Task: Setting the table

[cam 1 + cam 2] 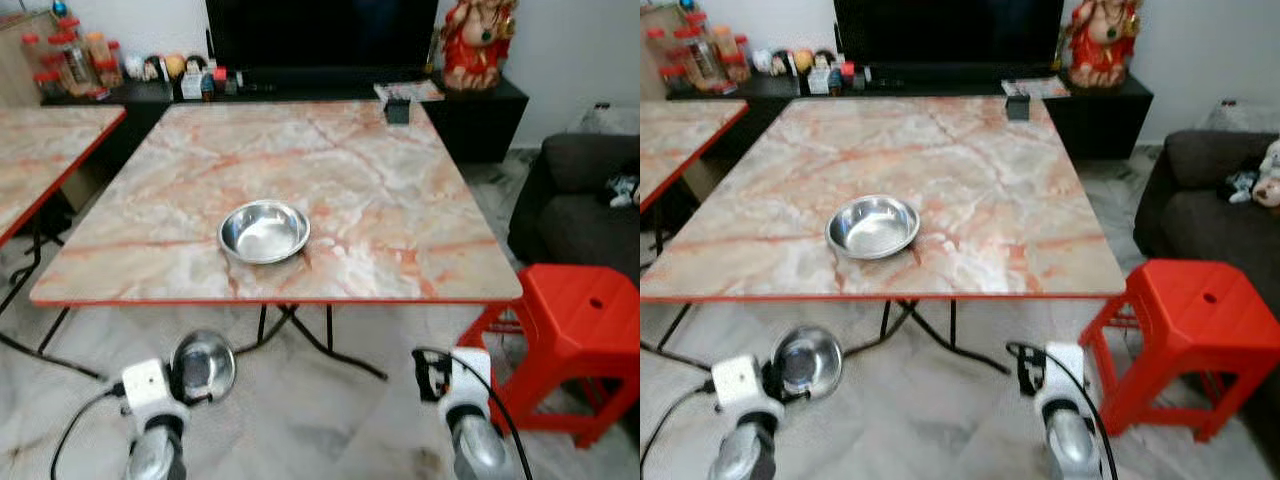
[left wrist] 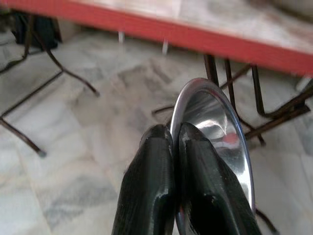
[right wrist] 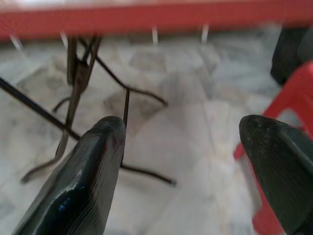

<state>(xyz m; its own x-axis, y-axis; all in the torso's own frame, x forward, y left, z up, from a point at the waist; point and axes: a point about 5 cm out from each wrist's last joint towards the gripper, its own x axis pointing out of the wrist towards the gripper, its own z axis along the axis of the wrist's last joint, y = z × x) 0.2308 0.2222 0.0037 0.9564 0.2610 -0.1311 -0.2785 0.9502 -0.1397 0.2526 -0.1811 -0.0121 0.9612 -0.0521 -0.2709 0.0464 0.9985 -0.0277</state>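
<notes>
A steel bowl (image 1: 264,231) rests on the marble-patterned table (image 1: 380,180), near its front edge. My left gripper (image 2: 173,147) is shut on the rim of a second steel bowl (image 1: 204,365), held low in front of the table, below its red edge. The two black fingers (image 2: 151,186) pinch that bowl's rim (image 2: 215,122). My right gripper (image 3: 183,142) hangs open at the same height, over the floor, with nothing between its fingers (image 3: 88,166). The right wrist (image 1: 452,385) shows beside the red stool.
A red plastic stool (image 1: 575,325) stands at the table's front right corner. A dark sofa (image 1: 580,200) is further right. A second marble table (image 1: 40,150) is at the left. Folding table legs (image 1: 300,335) cross under the table. A TV cabinet with jars and a statue lines the back wall.
</notes>
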